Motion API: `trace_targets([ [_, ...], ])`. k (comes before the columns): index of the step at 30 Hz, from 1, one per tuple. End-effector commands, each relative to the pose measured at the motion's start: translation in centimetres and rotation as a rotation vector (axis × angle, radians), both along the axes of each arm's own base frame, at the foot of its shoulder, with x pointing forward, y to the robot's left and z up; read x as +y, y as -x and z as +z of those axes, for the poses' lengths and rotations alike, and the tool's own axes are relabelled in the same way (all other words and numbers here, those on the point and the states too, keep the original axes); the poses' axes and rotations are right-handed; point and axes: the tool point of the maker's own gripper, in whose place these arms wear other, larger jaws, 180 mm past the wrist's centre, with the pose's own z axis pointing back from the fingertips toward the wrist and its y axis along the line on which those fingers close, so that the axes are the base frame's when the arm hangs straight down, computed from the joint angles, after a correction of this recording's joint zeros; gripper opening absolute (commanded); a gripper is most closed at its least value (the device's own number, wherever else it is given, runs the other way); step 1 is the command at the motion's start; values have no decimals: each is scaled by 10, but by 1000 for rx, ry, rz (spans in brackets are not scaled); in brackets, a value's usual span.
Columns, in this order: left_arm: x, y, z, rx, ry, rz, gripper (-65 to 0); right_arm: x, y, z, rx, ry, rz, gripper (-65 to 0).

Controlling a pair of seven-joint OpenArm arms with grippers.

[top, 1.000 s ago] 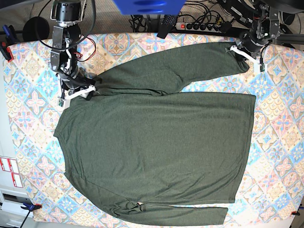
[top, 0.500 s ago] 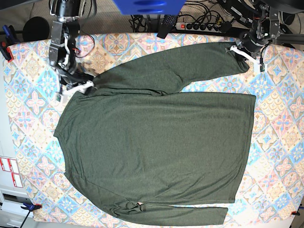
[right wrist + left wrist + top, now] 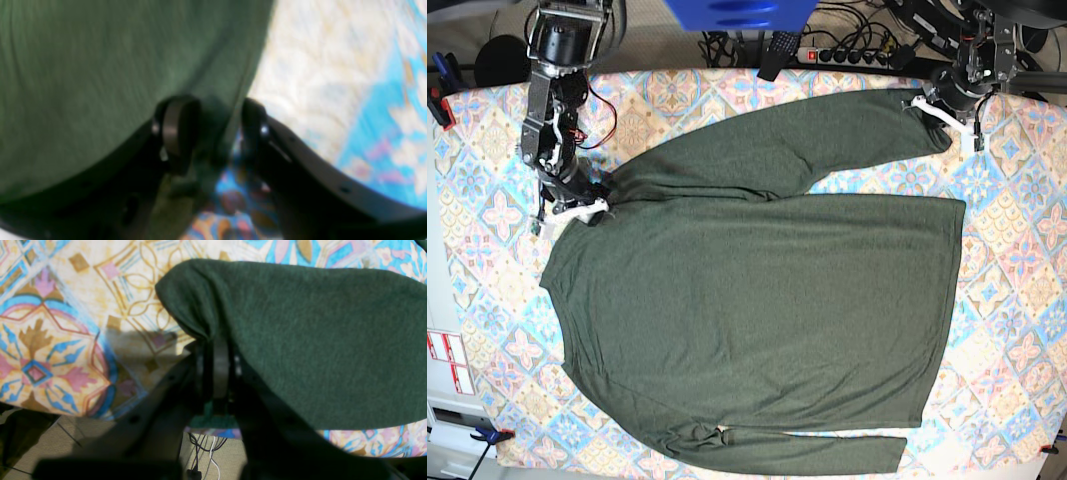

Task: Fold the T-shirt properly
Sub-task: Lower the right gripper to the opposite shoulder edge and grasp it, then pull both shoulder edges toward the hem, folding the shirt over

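Observation:
The dark olive T-shirt (image 3: 757,300) lies spread flat on the patterned tablecloth (image 3: 1017,330), with one long sleeve stretched along the far side and the other along the near edge. My left gripper (image 3: 935,110) is at the far right, shut on the far sleeve's cuff. In the left wrist view its jaws (image 3: 217,343) pinch the T-shirt (image 3: 317,340) fabric. My right gripper (image 3: 577,210) is at the left, at the shirt's shoulder. The right wrist view is blurred. There a fold of the T-shirt (image 3: 83,83) sits between the right gripper (image 3: 217,123) fingers.
A power strip (image 3: 847,55) with cables lies behind the table's far edge, beside a blue object (image 3: 737,12). A red clamp (image 3: 437,100) grips the left table edge, and white labels (image 3: 447,360) sit at the lower left.
My right gripper has moved left and a little toward the near edge. The left gripper and the cuff have stayed put.

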Motion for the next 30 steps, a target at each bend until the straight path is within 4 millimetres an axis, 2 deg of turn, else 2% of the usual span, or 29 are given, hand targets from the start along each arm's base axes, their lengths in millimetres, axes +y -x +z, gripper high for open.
trace_targets([
  [1,-9,7,-3,31,37,-19,-650,4,10,-8,43,-18,10,-406],
  [6,-9,7,-3,30,36,-18,-650,4,9,-8,45,-19,9,-410],
  [8,-9,7,-2,28,36,-18,-650,4,0,-3,26,-20,10,-423],
  [10,-8,6,-2,25,34,-18,-650,4,-8,2,11,-20,11,-471],
  [14,3,1,3,18,4,-38,-650,2,-8,2,9,-21,4,-631],
  [15,4,-5,5,6,2,-39,-650,2,-7,2,11,-21,4,-650],
  [19,10,-16,10,-19,-13,-42,-650,2,-9,4,1,-17,3,-648],
  [21,18,-28,24,-62,-32,-40,-650,2,-9,4,1,-17,3,-648],
  [26,20,-54,56,-170,-50,-43,-650,1,-9,5,0,-17,2,-649],
  [30,19,-91,79,-272,-57,-48,-650,1,-9,5,0,-17,2,-649],
])
